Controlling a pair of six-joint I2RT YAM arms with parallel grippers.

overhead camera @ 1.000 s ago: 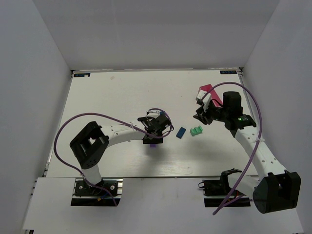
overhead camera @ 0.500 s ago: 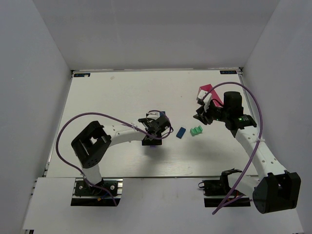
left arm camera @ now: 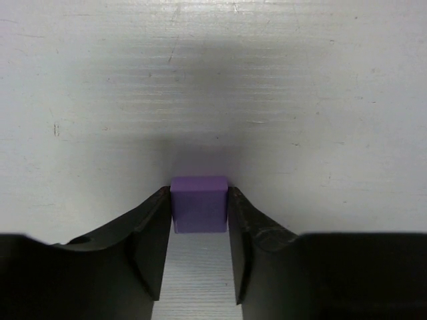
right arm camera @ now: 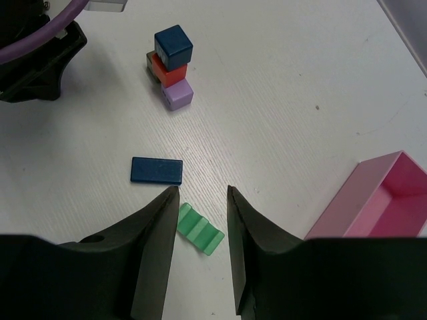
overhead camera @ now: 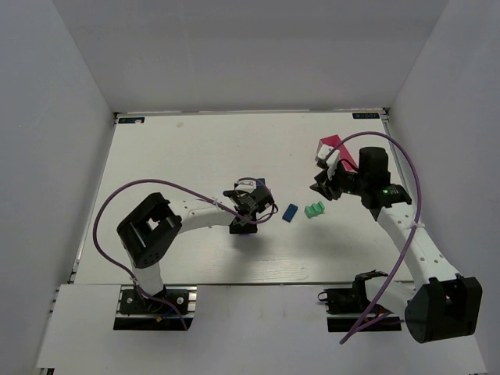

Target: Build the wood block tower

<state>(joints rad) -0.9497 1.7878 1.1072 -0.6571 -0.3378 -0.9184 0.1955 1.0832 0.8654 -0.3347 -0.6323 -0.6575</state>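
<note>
Clamping (left gripper [left arm camera: 199,193]): both fingers are pressed against the side faces of the purple block [left arm camera: 199,213]. I cannot tell if it rests on the table [left arm camera: 213,80] or is just lifted.
Purple block position: in the top view it sits just on the near-edge side of the tower [overhead camera: 258,186], under the left gripper.
Tower make-up (right wrist view): 1 blue cube [right arm camera: 173,45] on 1 red block [right arm camera: 171,71], with a dark grey piece [right arm camera: 151,59] behind. A lilac block [right arm camera: 177,94] is at its foot, touching or just beside; cannot tell which.
Right gripper [right arm camera: 202,192]: fingers apart, nothing between them. It is well apart from the tower, beyond the flat blue block [right arm camera: 156,170] and the green ridged block [right arm camera: 200,231].
Pink tray [right arm camera: 347,200]: farther from the tower than both of those.
Risk 1: only the fingertips bite the purple block, so it could pivot or slip out on the way up.
Risk 2: the left fingers are bulkier than any block and work right beside the tower. A sideways swing would likely knock the blue cube off.
Risk 3: the blue cube looks slightly twisted on the red block, so pressing down at placement may topple the stack.
Risk 4: on release, 1 finger dragging could pull the placed block off.
</note>
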